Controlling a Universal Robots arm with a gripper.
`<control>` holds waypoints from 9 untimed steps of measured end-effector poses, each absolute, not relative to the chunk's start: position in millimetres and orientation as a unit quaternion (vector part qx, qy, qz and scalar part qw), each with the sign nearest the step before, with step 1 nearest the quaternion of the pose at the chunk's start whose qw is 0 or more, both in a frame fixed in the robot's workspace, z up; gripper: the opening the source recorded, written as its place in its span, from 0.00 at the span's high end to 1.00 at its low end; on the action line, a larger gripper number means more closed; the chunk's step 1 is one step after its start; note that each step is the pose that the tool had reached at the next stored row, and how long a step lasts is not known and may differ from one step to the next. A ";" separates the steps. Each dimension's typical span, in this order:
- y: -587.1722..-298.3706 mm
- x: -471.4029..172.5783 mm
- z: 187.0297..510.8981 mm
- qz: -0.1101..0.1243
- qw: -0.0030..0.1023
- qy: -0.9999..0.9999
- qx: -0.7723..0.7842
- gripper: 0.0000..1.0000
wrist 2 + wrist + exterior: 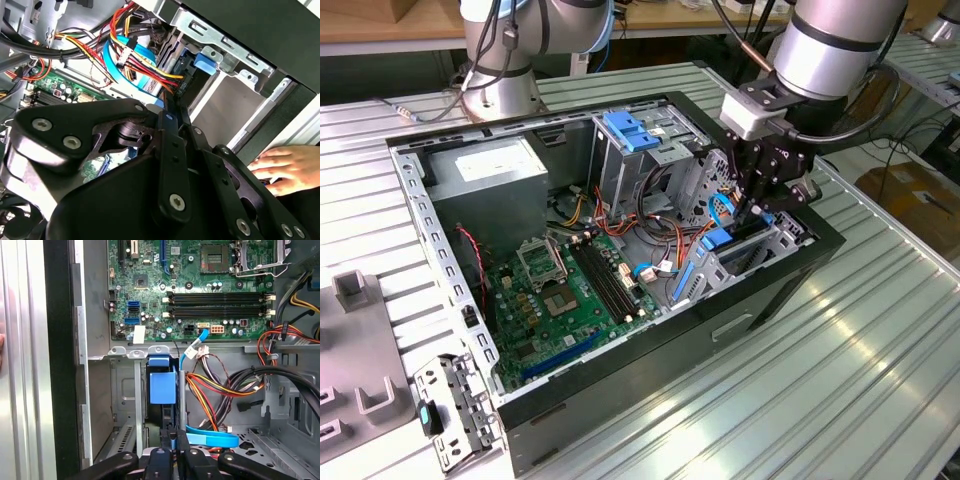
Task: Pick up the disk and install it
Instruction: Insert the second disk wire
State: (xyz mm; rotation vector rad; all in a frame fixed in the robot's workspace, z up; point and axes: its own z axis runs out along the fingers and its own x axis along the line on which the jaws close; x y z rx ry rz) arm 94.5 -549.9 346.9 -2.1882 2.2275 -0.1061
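Observation:
The disk (162, 385) stands on edge in the drive bay at the front of the open computer case. In the first wrist view I see it end-on, by its blue rail. In the exterior view its blue rail (718, 240) shows between the cage walls. My gripper (752, 212) hangs right over that bay. Its black fingers (170, 440) come together at the disk's upper end, with the gripper (176, 437) shut. In the second wrist view the gripper (170, 117) closes to a point beside the blue SATA cable. I cannot tell whether the tips touch the disk.
Red, yellow and black cables (215, 385) crowd the space beside the bay. The motherboard (560, 290) and the grey power supply (485, 170) fill the rest of the case. A blue latch (630, 130) tops the taller cage. A hand (285, 167) rests outside the case wall.

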 end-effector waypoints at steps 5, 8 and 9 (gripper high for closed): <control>-551.0 94.5 346.1 -0.034 0.009 0.713 -0.700 0.84; -551.1 94.5 345.4 -0.034 0.009 0.713 -0.700 0.84; -551.2 94.5 345.1 -0.033 0.009 0.713 -0.700 0.84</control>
